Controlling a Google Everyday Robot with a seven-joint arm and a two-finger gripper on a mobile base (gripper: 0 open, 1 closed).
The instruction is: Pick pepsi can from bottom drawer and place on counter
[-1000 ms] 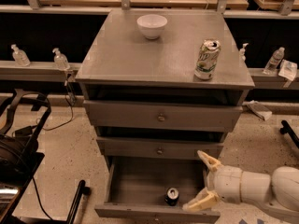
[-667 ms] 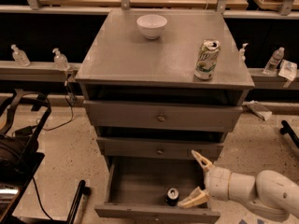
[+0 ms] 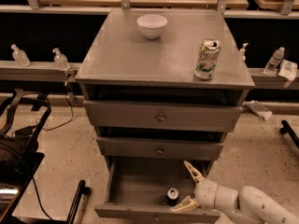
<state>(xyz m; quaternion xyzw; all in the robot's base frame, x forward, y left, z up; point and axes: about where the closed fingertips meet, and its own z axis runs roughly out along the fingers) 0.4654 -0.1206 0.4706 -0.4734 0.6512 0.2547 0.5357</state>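
Observation:
The pepsi can (image 3: 172, 196) stands upright in the open bottom drawer (image 3: 135, 190), near its front right, silver top showing. My gripper (image 3: 186, 186) reaches into the drawer from the right, fingers spread wide: one fingertip (image 3: 188, 166) up near the back, the other (image 3: 180, 207) low by the drawer front. The can sits just left of the lower finger, not held. The counter (image 3: 140, 55) is the grey cabinet top above.
A white bowl (image 3: 152, 25) sits at the counter's back. A dented white-and-green can (image 3: 206, 59) stands at its right. Two shut knobbed drawers lie above the open one. Small bottles (image 3: 60, 59) line a ledge at left. Black equipment (image 3: 18, 139) stands at lower left.
My gripper has moved left and deeper into the drawer, closing in on the pepsi can. The can has not moved.

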